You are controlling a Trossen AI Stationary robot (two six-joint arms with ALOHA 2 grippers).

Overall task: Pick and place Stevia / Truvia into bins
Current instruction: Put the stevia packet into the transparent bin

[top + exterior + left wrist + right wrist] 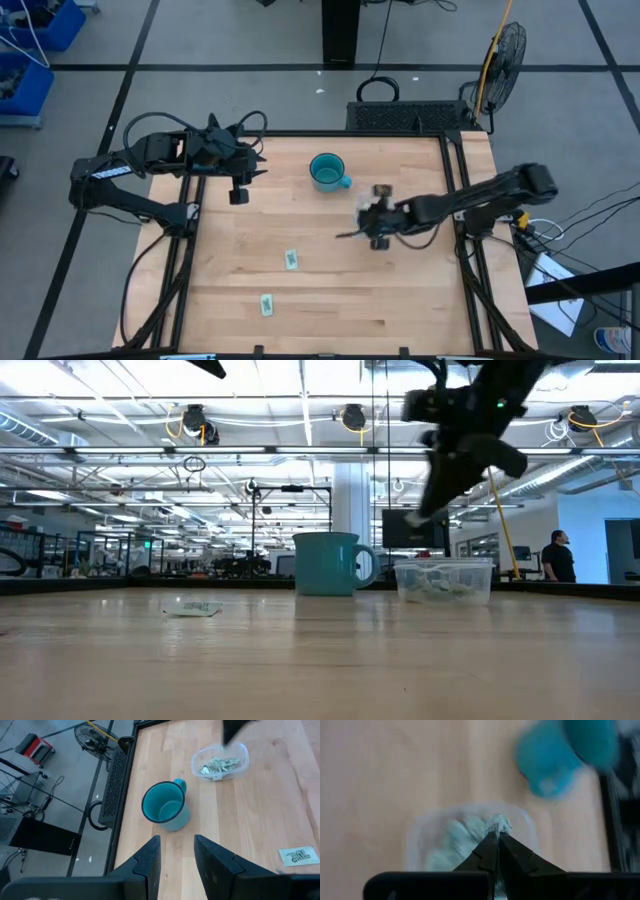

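High view: right gripper point(372, 228) is hanging over the right half of the table point(330, 300), just in front of the teal mug point(326, 172), its arm reaching in from the right edge; it is blurred here, and the clear bin point(220, 761) is sitting beneath it, mostly hidden in this view. Right wrist view: the jaws are pressed together on 1 small pale packet point(498, 824), pinching it at the fingertips directly above the bin; the bin is already holding several crumpled green-and-white packets point(219, 766). Low view: the bin is standing just beside the mug toward the right edge, the 2 apart with a small gap between; the right gripper is hanging above the bin, clear of its rim. 2 Stevia packets are lying flat on the wood; 1 point(291, 259) near the table's middle, the other point(267, 304) closer to the front edge, both well apart from the bin. Left gripper point(239, 190) is waiting over the back left part of the table; left wrist view is showing its fingers point(149, 865) spread apart, holding nothing, with the mug ahead of them. A person point(557, 556) is standing in the room beyond the table.
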